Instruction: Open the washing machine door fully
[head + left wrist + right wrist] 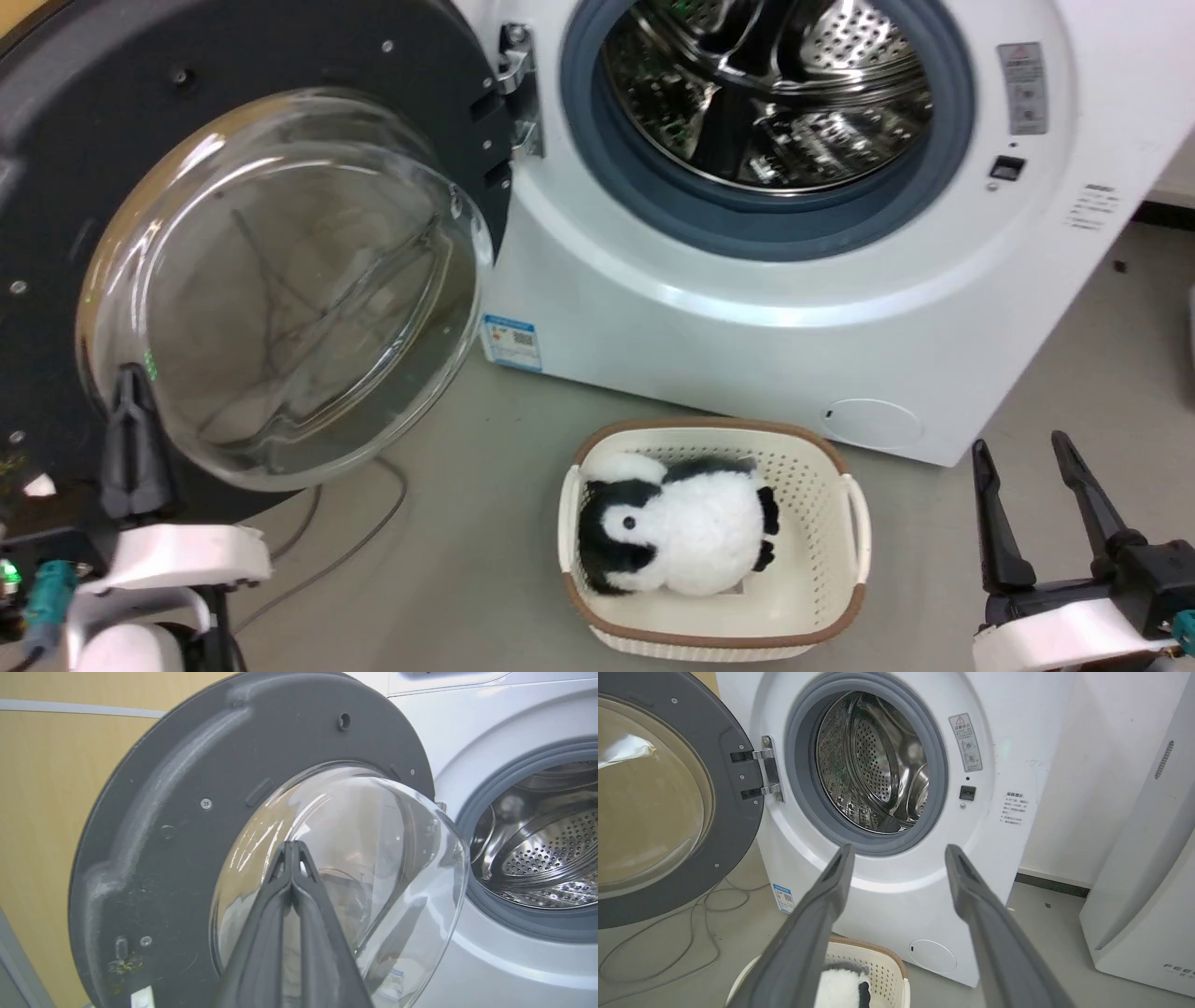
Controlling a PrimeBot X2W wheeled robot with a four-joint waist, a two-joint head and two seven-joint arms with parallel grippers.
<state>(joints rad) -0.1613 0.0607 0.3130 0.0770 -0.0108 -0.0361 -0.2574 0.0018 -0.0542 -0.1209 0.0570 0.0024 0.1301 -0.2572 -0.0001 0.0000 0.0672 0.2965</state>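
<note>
The washing machine door [84, 159] stands swung wide to the left on its hinge [518, 84], its clear glass bowl [289, 289] bulging toward me. Behind it the white washing machine [747, 317] shows its grey-blue rubber ring [653, 187] and steel drum [775, 84]. My left gripper [131, 383] is shut with nothing in it, its tips right in front of the bowl's lower left rim; I cannot tell whether they touch. In the left wrist view this gripper [292, 845] points at the bowl [373, 868]. My right gripper [1018, 443] is open at the lower right, facing the machine [896, 891].
A cream basket [854, 523] holding a black-and-white plush toy [672, 532] sits on the floor before the machine. Grey cables [373, 523] lie under the door. A white appliance [1148, 896] stands to the right. A wooden wall [42, 812] is behind the door.
</note>
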